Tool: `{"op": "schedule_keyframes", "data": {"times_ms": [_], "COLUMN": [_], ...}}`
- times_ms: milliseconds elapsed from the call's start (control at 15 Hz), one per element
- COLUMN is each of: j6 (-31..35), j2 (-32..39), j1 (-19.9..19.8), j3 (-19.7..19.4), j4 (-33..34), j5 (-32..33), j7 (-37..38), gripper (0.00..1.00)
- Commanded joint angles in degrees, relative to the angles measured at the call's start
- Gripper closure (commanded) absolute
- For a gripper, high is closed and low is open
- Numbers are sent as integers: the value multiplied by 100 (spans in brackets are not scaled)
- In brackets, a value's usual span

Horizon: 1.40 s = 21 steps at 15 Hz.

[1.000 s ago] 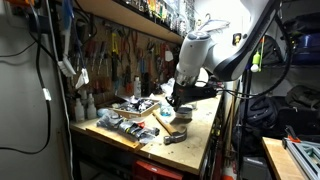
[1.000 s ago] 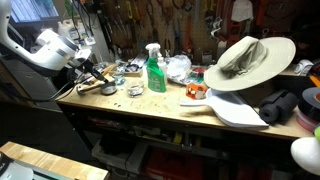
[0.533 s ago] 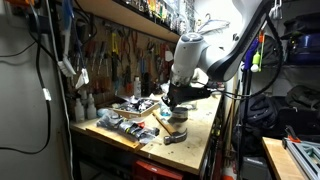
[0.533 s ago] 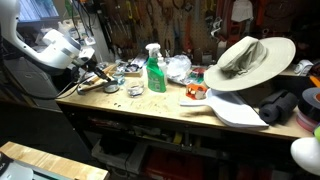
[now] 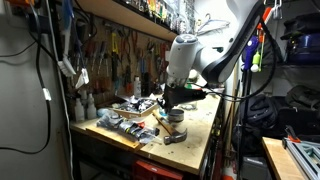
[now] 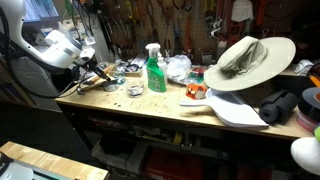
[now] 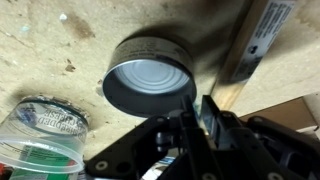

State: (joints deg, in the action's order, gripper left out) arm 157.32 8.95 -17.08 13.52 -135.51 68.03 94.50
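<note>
Lowered and shifted since a second ago, the gripper [image 5: 166,102] hangs above one can [image 7: 150,85] standing on the bench [image 7: 60,50]. Its fingers sit close together, empty; whether fully pressed together I cannot tell. One cup [image 7: 40,140] and one hammer handle [image 7: 250,50] flank the can.

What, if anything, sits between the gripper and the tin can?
Nothing visible. In the wrist view the tin can lies right at the gripper tips with no object between them. The plastic cup and the hammer's wooden handle sit off to opposite sides.
</note>
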Motion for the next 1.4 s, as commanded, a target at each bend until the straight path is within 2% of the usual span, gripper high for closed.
{"op": "schedule_keyframes", "data": {"times_ms": [0, 200, 400, 467, 667, 933, 1000, 1133, 1333], "j6": [25, 297, 1288, 1620, 2362, 2660, 2581, 2348, 1962], "j2": [-146, -497, -886, -994, -1192, -1425, -1560, -1863, -2028], "j1": [-47, -131, -338, 245, 413, 592, 512, 641, 1165], "j3": [24, 20, -10, -673, -1155, -1609, -1609, -1838, -2426], "j4": [-63, -218, -559, -713, -1340, -2150, -2262, -2414, -2181], "j5": [-211, -256, -715, -1011, -1732, -2778, -2830, -3063, -3366], "j7": [-281, -673, -1913, -2367, -3712, -5477, -5658, -6085, -6644], "gripper": [52, 28, 6, 1, 0, 0, 0, 0, 0]}}
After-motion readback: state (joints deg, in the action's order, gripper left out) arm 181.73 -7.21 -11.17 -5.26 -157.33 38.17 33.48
